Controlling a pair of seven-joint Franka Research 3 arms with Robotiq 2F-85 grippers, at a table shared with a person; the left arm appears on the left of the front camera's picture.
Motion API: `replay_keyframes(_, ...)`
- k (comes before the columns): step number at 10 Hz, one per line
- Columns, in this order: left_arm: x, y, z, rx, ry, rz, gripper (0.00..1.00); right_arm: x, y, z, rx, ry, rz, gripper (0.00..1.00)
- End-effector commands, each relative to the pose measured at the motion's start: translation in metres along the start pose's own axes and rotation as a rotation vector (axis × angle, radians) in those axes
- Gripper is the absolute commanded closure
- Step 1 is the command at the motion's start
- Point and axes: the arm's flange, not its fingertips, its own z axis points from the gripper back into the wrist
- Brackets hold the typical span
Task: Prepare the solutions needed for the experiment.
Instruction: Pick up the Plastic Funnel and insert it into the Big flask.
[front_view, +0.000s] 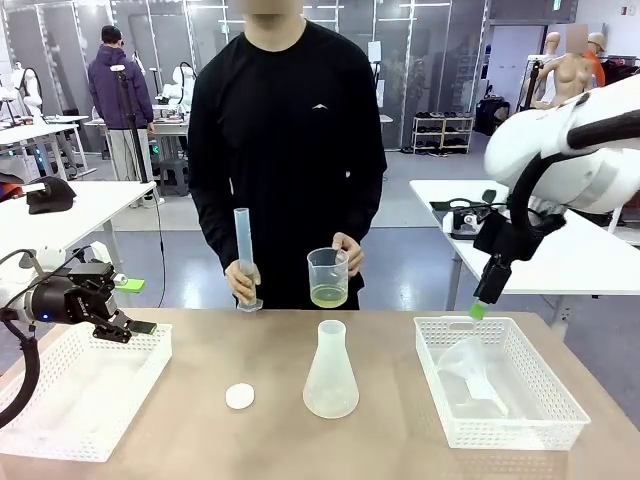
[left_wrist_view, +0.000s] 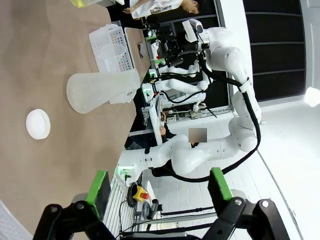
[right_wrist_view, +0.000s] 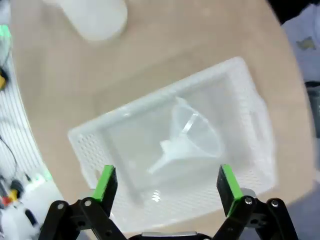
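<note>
First, solutions (front_view: 328, 296): a shallow, pale yellow-green, translucent layer lay in the bottom of a beaker (front_view: 328, 270), just below centre of the front view. It was kept level and off the surface (front_view: 200, 430), presumably so that nothing was spilled before pouring.
Beaker: clear, smooth plastic, slightly tapered, gripped at the side by a person's hand (front_view: 348, 248).
Measuring cylinder (front_view: 242, 245): tall, slim and translucent. It was held upright beyond the far edge by the other hand (front_view: 243, 283), judged ready to receive a measured pour.
Conical flask (front_view: 330, 372): frosted white, with a broad base and a narrow neck. It was set upright at lower centre with its mouth open, apart from everything else, and probably served as the final vessel.
Cap (front_view: 240, 396): a small white round disc, laid flat to the left of the flask and not touching it.
Right basket (front_view: 560, 400): white perforated plastic, rectangular, at lower right.
Funnel (right_wrist_view: 192, 135): clear and conical with a thin spout, laid on its side inside the right basket, where it could be picked up from above.
Left basket (front_view: 60, 440): of the same white mesh, at lower left.
Left tool (left_wrist_view: 159, 189): its jaws were spread wide with nothing between the green pads. It was turned sideways at the left edge of the front view and aimed along the surface toward the flask.
Right tool (right_wrist_view: 164, 182): its jaws were likewise spread wide and empty. It was pointed downward over the right basket with the funnel between its fingers' lines, judged placed for fetching the funnel.
</note>
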Motion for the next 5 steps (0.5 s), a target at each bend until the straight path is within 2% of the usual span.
replay_keyframes(1,0.0004,-0.0010,-0.0006,0.003,0.004,-0.011,0.00,0.0103,-0.0121,-0.0081,-0.069,0.051,0.256,0.00)
replay_keyframes(2,0.0004,-0.0010,-0.0006,0.003,0.004,-0.011,0.00,0.0160,-0.0154,-0.0125,-0.003,0.080,0.296,0.00)
replay_keyframes(4,0.0004,-0.0010,-0.0006,0.003,0.004,-0.011,0.00,0.0200,-0.0148,-0.0171,0.037,0.101,0.304,0.00)
replay_keyframes(5,0.0004,-0.0010,-0.0006,0.003,0.004,-0.011,0.00,0.0194,-0.0081,-0.0137,-0.016,0.090,0.283,0.00)
